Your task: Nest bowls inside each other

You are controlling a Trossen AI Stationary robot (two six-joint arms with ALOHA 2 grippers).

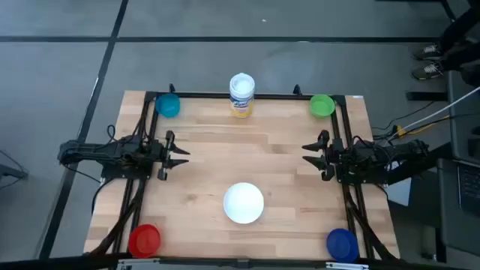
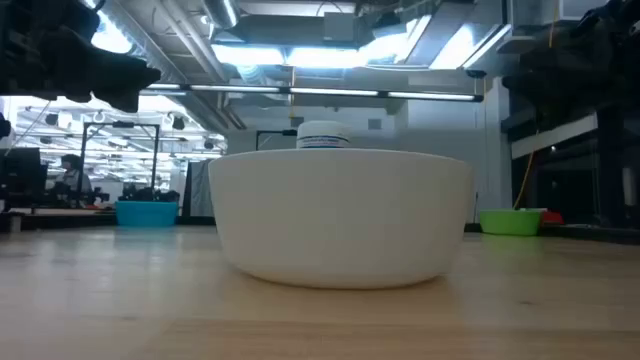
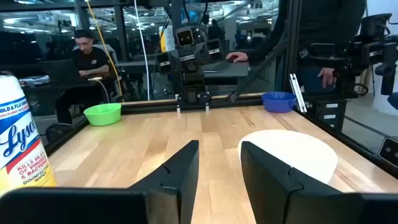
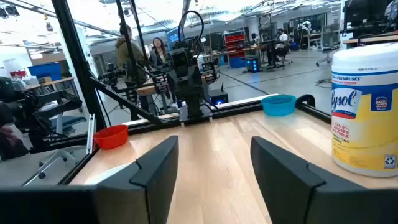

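A larger white bowl (image 1: 244, 202) stands upright on the wooden table, near its front middle. A teal bowl (image 1: 167, 105) sits at the far left corner, a green bowl (image 1: 322, 105) at the far right, a red bowl (image 1: 144, 239) at the near left and a dark blue bowl (image 1: 342, 243) at the near right. My left gripper (image 1: 182, 154) hovers open at the left side, my right gripper (image 1: 309, 154) open at the right side. Both point toward the table's middle with nothing between their fingers.
A white-and-yellow wipes canister (image 1: 241, 95) stands upright at the far edge's middle. A black frame (image 1: 255, 95) runs along the table's far, left and right sides. People sit and stand in the room beyond the table. Bare wood lies between the two grippers.
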